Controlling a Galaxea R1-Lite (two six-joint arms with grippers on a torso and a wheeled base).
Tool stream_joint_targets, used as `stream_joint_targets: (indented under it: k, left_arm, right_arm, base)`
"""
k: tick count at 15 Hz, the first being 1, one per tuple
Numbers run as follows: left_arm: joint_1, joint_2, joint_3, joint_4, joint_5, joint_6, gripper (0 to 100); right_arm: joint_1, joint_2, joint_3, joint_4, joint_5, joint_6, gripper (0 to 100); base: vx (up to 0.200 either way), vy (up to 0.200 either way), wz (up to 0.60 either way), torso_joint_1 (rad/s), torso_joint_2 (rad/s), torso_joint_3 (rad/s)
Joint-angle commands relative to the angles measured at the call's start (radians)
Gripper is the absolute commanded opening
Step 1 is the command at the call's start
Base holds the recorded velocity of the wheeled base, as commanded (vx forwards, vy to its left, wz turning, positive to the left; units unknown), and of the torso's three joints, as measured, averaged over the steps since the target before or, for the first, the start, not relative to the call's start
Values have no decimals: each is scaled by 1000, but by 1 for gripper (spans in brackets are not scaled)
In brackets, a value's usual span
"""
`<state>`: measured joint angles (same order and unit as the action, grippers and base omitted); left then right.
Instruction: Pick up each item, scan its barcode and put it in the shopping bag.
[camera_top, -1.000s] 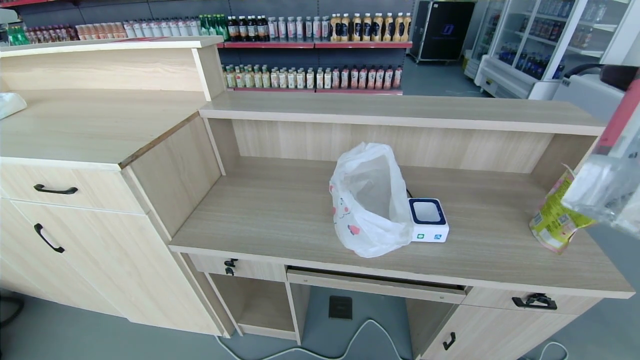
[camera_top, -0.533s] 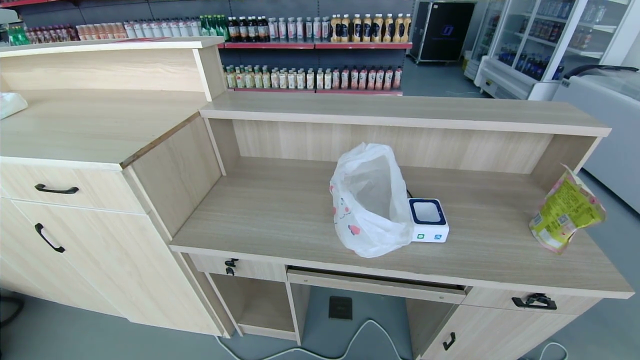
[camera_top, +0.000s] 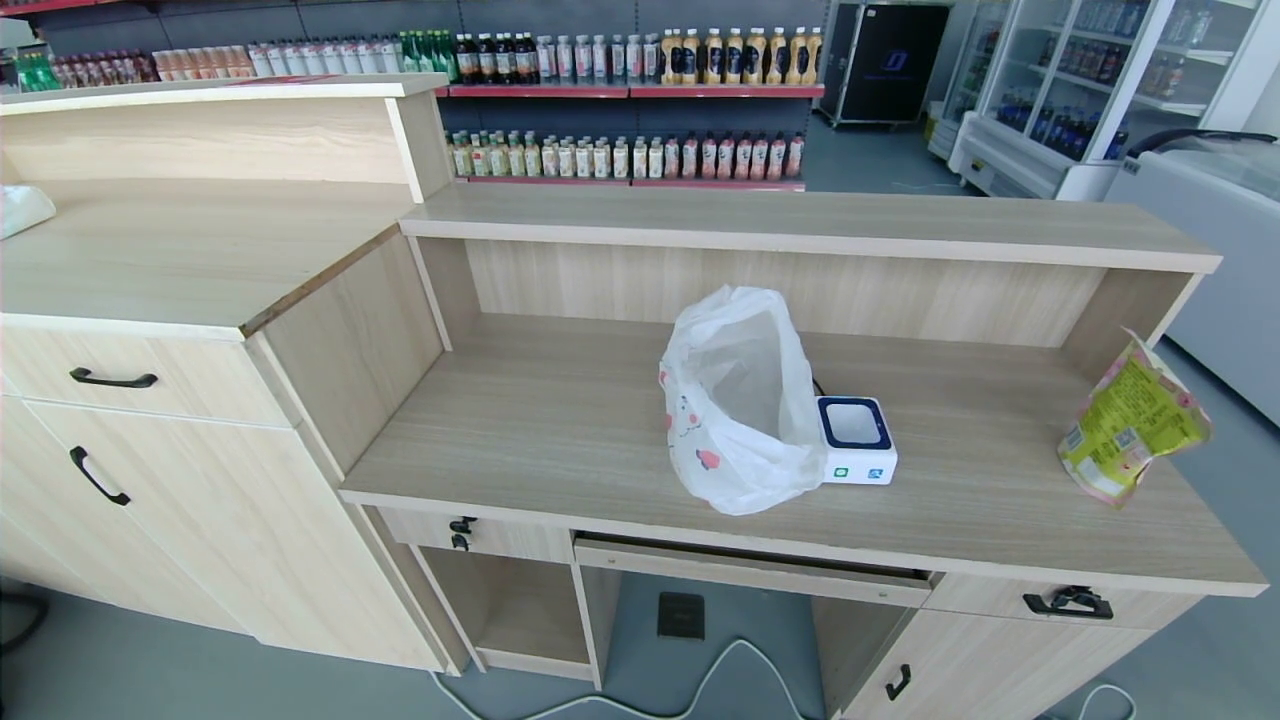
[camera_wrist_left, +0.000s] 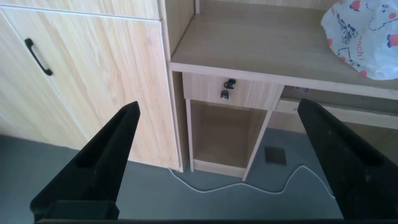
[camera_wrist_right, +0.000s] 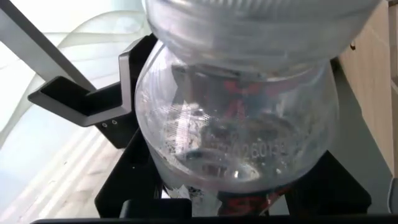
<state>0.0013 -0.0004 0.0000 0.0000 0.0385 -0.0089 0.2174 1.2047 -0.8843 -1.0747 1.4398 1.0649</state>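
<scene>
Right claw (camera_wrist_right: 236, 186) is closed around a clear plastic bottle (camera_wrist_right: 236, 118), gripping it across its rounded body. Left claw (camera_wrist_left: 217, 162) stands wide and empty, low in front of the cabinet (camera_wrist_left: 93, 74). A snack pouch (camera_top: 1135, 420) sits tilted at the right end of the worktop (camera_top: 560, 430), well apart from the scanner (camera_top: 855, 438), which is just beside the open-mouthed shopping bag (camera_top: 735, 400). Assessment: the bottle is smooth, thin-walled and likely slippery (how full it is cannot be told), so a firm but moderate squeeze on the rounded body suits it. The pouch looks light, soft and crinkly and is best pinched across its flat faces near the top seam. The bag is flimsy and may collapse if knocked.
</scene>
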Motion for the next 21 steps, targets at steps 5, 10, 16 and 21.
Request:
stream_joint_targets:
  k: [5,10,16,21]
  left_arm:
    - [0,0,0,0,0,0,100]
    - [0,0,0,0,0,0,100]
    - [0,0,0,0,0,0,100]
    - [0,0,0,0,0,0,100]
  right_arm:
    - [0,-13,5,-1,2,0,0]
    - [0,-13,11,-2,4,0,0]
    - [-6,-5,27,-8,2,-36,0]
    - [-395,9,171,-7,1,-425,0]
  base:
    - [0,0,0,0,0,0]
    - [0,0,0,0,0,0]
    - [0,0,0,0,0,0]
    - [0,0,0,0,0,0]
